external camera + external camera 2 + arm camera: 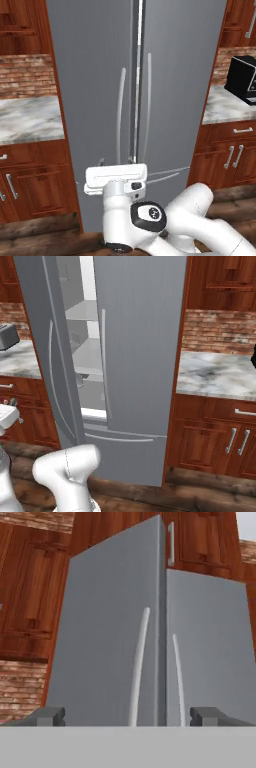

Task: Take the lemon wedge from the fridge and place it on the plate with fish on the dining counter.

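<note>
Between my two dark fingertips [50, 716] lies a wide gap with nothing in it, so my gripper [127, 717] is open and empty, held level in front of the lower part of the fridge [100, 100] and aimed straight at it. From the left base view, my white hand sits just before the seam where the two upper doors meet, near the bottom ends of their handles. This tall grey fridge stands upright, its long axis running vertically, flanked on both sides by reddish-brown wood cabinets [30, 185] with marbled tops. Its two long thin curved handles [138, 667] run vertically too, one on each side of the centre seam. Seen from the right base view, the left door [47, 356] stands ajar, swung outward, while the right door [140, 346] is closed. Through that gap I can see the white shelved interior [85, 351], with pale shelves stacked one above another. What rests on those shelves is too faint and small to make out, and I cannot tell where the lemon wedge is. Below the doors a bottom drawer [125, 448] with its own thin horizontal handle is shut. A dark appliance [242, 80] sits on the counter to the fridge's right.
</note>
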Motion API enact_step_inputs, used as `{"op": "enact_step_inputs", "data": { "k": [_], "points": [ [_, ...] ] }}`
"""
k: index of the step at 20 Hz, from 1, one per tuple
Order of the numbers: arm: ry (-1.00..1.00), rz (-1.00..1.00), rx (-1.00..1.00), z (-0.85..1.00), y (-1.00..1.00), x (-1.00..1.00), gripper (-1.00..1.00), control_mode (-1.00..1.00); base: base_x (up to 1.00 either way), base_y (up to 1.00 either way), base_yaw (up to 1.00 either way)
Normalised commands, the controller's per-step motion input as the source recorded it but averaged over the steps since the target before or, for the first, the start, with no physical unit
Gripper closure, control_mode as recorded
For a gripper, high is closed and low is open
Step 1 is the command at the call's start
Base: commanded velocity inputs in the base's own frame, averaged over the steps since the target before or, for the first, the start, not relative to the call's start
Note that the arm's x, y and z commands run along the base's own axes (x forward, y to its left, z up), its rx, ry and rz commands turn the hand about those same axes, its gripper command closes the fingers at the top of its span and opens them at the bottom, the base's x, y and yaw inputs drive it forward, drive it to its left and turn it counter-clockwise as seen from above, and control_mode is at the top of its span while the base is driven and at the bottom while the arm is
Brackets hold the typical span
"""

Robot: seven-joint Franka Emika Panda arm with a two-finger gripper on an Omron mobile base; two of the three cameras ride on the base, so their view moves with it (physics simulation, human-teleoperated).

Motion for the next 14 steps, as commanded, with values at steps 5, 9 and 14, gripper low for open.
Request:
{"op": "enact_step_inputs", "data": {
  "k": [5, 9, 14],
  "points": [
    [0.05, -0.12, 0.23, 0.15, -0.91, -0.72, -1.00, -1.00, 0.00, 0.00, 0.00],
    [0.45, -0.05, 0.38, 0.29, -1.00, -0.01, -1.00, -1.00, 0.00, 0.00, 0.00],
    [0.56, -0.03, 0.37, 0.36, -1.00, 0.13, -1.00, -1.00, 0.00, 0.00, 0.00]
  ]
}}
